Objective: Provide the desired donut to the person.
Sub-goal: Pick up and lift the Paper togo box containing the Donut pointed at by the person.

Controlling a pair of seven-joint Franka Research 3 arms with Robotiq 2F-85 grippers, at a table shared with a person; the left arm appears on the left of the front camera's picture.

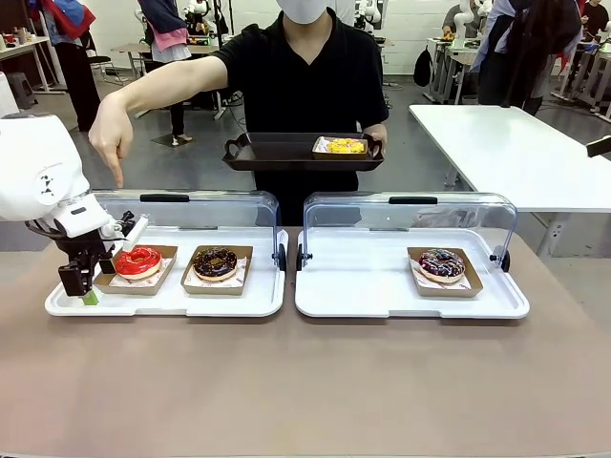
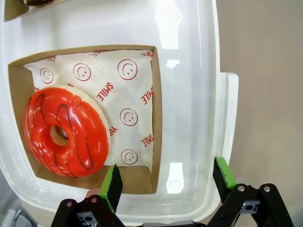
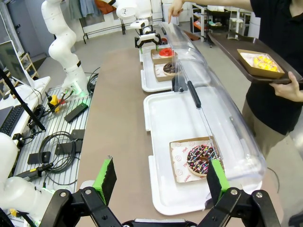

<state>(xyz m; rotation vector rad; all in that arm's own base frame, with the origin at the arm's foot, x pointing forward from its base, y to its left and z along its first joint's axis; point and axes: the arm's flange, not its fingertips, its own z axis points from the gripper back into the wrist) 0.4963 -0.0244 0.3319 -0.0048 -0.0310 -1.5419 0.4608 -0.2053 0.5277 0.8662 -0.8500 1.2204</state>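
Green pads stand wide apart on your left gripper (image 2: 168, 177), jaws fully spread and holding nothing. It hangs low over the left end of the left white tray (image 2: 199, 56). One finger is above the near corner of a brown cardboard boat (image 2: 156, 118) and the other above the tray's rim tab, with the boat's side wall between them. You cannot tell whether either pad touches.

In that boat, on paper (image 2: 128, 94) printed with red smiley faces, lies the red donut (image 2: 66, 137). It is glossy and ring-shaped, crossed by thin dark lines, and sits just beside the inner finger.

From the front, the chocolate donut (image 1: 216, 261) sits in its own boat right next to it on the same tray. A clear domed lid (image 1: 191, 212) stands raised along the tray's far edge. Above that lid the person's hand (image 1: 112, 138) points an index finger down toward the red donut's end. The person (image 1: 305, 76) holds a dark serving tray (image 1: 277, 153) in the other hand, carrying a yellow donut (image 1: 344, 146) in a boat.

Your right gripper (image 3: 160, 178) is spread wide too, empty, high above the brown table (image 3: 123, 118). Ahead of it the second white tray (image 3: 165, 118) holds one sprinkled donut (image 3: 201, 159), dark-glazed with coloured specks, beside a second clear lid (image 3: 213, 113), also raised.
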